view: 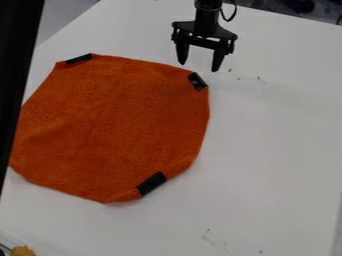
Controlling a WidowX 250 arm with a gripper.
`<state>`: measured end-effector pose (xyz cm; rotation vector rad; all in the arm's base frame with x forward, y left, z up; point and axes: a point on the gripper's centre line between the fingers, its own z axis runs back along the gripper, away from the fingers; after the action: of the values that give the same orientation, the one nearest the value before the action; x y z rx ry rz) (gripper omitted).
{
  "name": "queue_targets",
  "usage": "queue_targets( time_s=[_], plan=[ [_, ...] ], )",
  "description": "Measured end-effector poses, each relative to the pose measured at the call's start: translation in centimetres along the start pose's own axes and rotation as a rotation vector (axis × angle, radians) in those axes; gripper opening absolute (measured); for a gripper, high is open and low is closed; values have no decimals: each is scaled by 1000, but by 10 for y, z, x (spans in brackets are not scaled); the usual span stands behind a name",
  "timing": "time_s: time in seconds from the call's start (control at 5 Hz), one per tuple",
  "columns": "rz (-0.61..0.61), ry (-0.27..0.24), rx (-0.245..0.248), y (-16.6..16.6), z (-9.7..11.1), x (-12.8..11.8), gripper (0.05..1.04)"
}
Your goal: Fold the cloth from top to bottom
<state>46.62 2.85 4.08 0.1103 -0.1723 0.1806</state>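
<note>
Cloth: orange, spread unfolded on the white counter.
Patches: black, at the cloth's top left, top right and bottom right edges.
Hand: black, near the cloth's top right corner, not touching it; fingers wide apart, holding nothing.

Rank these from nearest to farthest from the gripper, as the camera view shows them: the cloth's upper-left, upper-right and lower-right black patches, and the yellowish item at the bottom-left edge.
1. Upper-right patch: just below the gripper.
2. Upper-left patch: across the cloth's top.
3. Lower-right patch: near the cloth's bottom.
4. Yellowish item: bottom-left, off the cloth.
</note>
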Motion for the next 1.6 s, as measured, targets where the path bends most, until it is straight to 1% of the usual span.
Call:
queue_targets(
  time_s=[0.2, 0.4, 0.6, 0.8, 1.2, 1.4, 1.6],
  plan=[
    [25, -11, -10, -4, -6, 0, 999],
    [44, 15, -39, -15, -13, -9, 999],
    [82, 49, -55, -19, -24, -22, 980],
    [99, 47, -69, -21, -26, -26, 879],
    [87, 35, -84, -22, -25, -21, 358],
    [64, 37, -78, -20, -23, -15, 179],
    [62, 44, -21, -12, -9, -8, 84]
  ],
)
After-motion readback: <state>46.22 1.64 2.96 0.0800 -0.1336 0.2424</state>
